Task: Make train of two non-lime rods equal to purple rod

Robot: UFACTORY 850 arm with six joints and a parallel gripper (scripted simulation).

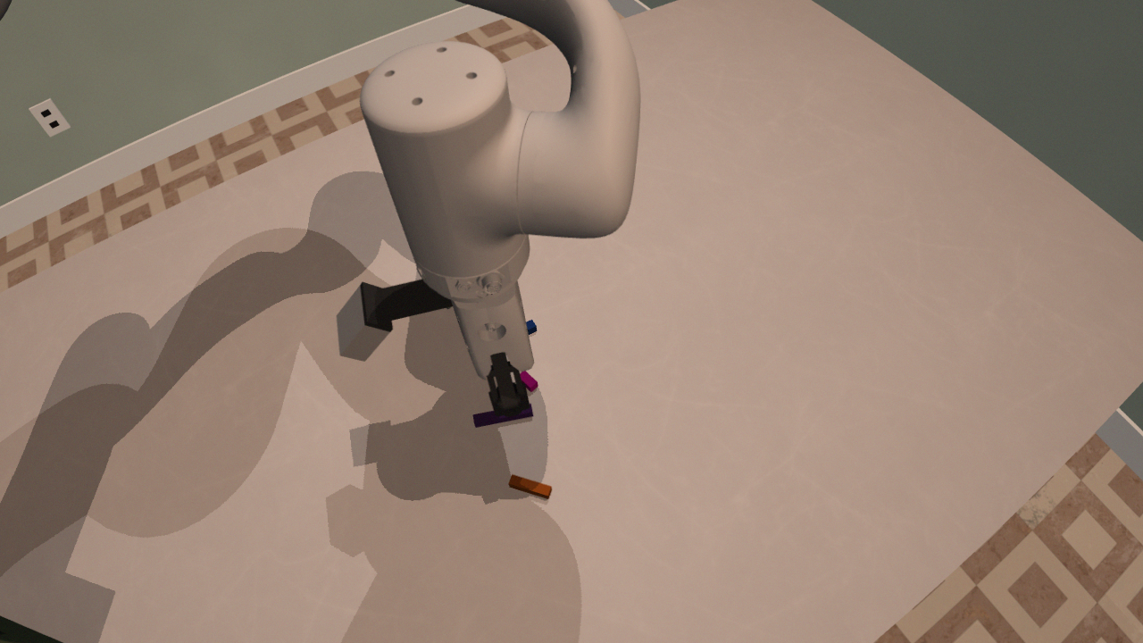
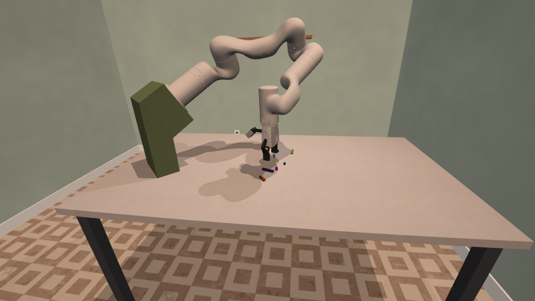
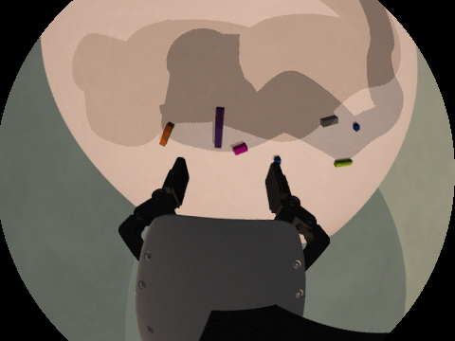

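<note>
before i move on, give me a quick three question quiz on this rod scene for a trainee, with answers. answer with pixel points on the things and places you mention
1. Multiple choice: which two rods add up to the long purple rod (image 1: 503, 418) (image 2: 267, 170) (image 3: 219, 127)?
a) small magenta rod (image 1: 529, 381) (image 2: 276, 168) (image 3: 240, 148) and short orange rod (image 1: 529, 486) (image 2: 262, 178) (image 3: 167, 134)
b) grey rod and magenta rod
c) lime rod and blue rod

2. True or false: the black-fingered gripper (image 2: 271, 154) (image 3: 227, 169) is shut on the purple rod.

3. Fill in: the wrist view shows ___ small blue rods (image 3: 356, 126).

Key: 1 a; 2 false; 3 two
</note>
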